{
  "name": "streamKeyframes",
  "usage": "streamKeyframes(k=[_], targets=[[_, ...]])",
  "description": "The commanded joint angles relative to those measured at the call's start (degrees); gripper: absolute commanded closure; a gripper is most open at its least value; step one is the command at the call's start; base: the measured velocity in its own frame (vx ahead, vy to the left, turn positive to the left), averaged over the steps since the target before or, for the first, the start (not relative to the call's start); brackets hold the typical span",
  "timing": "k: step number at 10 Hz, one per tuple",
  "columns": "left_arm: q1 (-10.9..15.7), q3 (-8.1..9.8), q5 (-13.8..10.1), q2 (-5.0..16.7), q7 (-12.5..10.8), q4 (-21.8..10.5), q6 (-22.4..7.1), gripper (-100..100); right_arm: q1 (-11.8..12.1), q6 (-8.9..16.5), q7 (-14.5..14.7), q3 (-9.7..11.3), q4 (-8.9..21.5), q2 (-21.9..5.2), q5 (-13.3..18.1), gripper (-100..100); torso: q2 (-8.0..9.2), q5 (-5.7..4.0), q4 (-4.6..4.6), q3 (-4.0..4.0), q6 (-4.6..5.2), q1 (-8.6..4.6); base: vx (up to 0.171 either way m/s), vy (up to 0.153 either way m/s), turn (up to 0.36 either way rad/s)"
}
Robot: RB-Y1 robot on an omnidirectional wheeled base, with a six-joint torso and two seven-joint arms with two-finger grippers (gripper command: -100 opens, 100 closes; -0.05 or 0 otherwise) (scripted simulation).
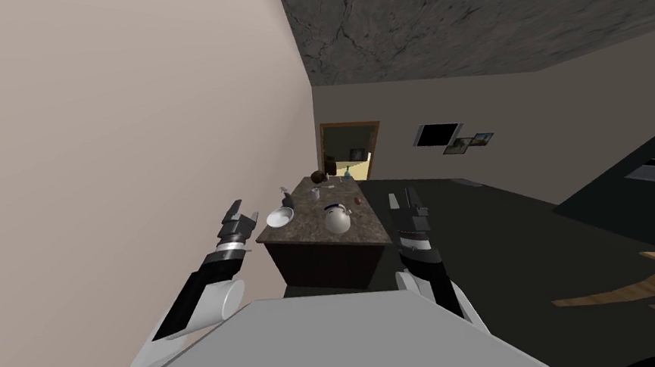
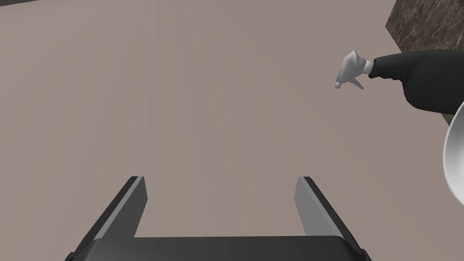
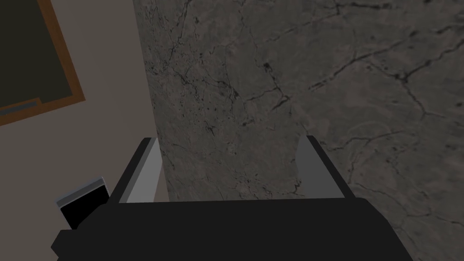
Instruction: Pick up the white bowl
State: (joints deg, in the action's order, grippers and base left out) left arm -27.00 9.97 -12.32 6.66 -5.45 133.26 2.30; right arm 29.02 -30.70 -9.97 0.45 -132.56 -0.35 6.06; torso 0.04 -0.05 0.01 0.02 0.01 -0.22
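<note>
The left tool (image 1: 243,210), blades apart and empty, hovers left of centre in the head view, just beside the near-left corner of the worktop (image 1: 309,223). The white bowl (image 1: 280,216) sits on that corner, just right of the tool and outside its blades, a black spray bottle (image 1: 285,195) behind it. Nothing is grasped yet: reach, closing and lift are left to do; the right tool (image 1: 402,200), also spread, hangs right of the worktop.

The white bowl (image 1: 280,217) is seen at the near left corner of the dark speckled tabletop (image 1: 313,223), a rounded white vessel (image 1: 337,220) beside it, with the left jaws held parted just left of the bowl.
</note>
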Motion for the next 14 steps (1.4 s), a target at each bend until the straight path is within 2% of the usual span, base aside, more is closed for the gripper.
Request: streamKeyframes(k=[1, 2, 3, 4, 5, 6, 7, 8, 9, 10, 11, 14], targets=[[0.15, 0.53, -0.34, -0.02, -0.71, -0.07, -1.8, -100, 0.0, 0.0, 0.0, 0.0, 0.0, 0.0, 0.0, 0, 0.0, 0.0, 0.0, 0.0, 0.0, 0.0, -0.01, -0.042, -0.021], [0.58, 1.71, -1.07, 0.09, -2.01, -0.16, -4.08, -100, 0.0, 0.0, 0.0, 0.0, 0.0, 0.0, 0.0, 0, 0.01, 0.01, 0.0, 0.01, -0.01, 0.06, -0.009, -0.045, -0.057], [0.58, 1.71, -1.07, 0.09, -2.01, -0.16, -4.58, -100, 0.0, 0.0, 0.0, 0.0, 0.0, 0.0, 0.0, 0, 0.0, 0.01, 0.0, 0.0, 0.0, 0.06, -0.006, -0.038, -0.032], [1.07, 2.88, -1.79, 0.27, -3.34, -0.28, -6.72, -100, 0.0, 0.0, 0.0, 0.0, 0.0, 0.0, 0.0, 0, 0.0, 0.02, 0.0, 0.0, -0.01, 0.09, -0.006, -0.04, -0.065], [1.07, 2.88, -1.79, 0.27, -3.34, -0.28, -7.49, -100, 0.0, 0.0, 0.0, 0.0, 0.0, 0.0, 0.0, 0, 0.0, 0.02, 0.0, 0.0, 0.0, 0.08, -0.003, -0.037, -0.029], [1.6, 4.03, -2.47, 0.52, -4.7, -0.43, -9.64, -100, 0.0, 0.0, 0.0, 0.0, 0.0, 0.0, 0.0, 0, -0.01, 0.02, 0.0, -0.01, -0.01, 0.08, 0.001, -0.051, -0.06], [1.6, 4.03, -2.47, 0.52, -4.7, -0.43, -10.52, -100, 0.0, 0.0, 0.0, 0.0, 0.0, 0.0, 0.0, 0, -0.03, 0.01, 0.0, -0.02, 0.0, 0.05, 0.0, -0.045, -0.036], [2.18, 5.13, -3.12, 0.86, -6.07, -0.61, -12.42, -100, 0.0, 0.0, 0.0, 0.0, 0.0, 0.0, 0.0, 0, -0.02, 0.01, 0.0, -0.01, -0.02, 0.07, -0.005, -0.049, -0.074], [2.18, 5.13, -3.12, 0.86, -6.07, -0.61, -13.65, -100, 0.0, 0.0, 0.0, 0.0, 0.0, 0.0, 0.0, 0, -0.01, 0.01, 0.0, -0.01, 0.0, 0.06, -0.006, -0.037, -0.037], [2.81, 6.17, -3.72, 1.3, -7.45, -0.85, -15.25, -100, 0.0, 0.0, 0.0, 0.0, 0.0, 0.0, 0.0, 0, -0.01, 0.02, 0.0, 0.0, -0.01, 0.09, 0.002, -0.035, -0.067], [2.81, 6.17, -3.72, 1.3, -7.45, -0.85, -16.87, -100, 0.0, 0.0, 0.0, 0.0, 0.0, 0.0, 0.0, 0, -0.02, 0.02, 0.0, -0.01, 0.0, 0.1, 0.001, -0.03, -0.04], [4.16, 8.01, -4.74, 2.45, -10.19, -1.47, -21.94, -100, 0.01, 0.0, 0.0, -0.01, 0.0, 0.0, 0.0, 0, -0.04, 0.02, -0.01, -0.02, -0.02, 0.13, 0.003, -0.031, -0.065]])
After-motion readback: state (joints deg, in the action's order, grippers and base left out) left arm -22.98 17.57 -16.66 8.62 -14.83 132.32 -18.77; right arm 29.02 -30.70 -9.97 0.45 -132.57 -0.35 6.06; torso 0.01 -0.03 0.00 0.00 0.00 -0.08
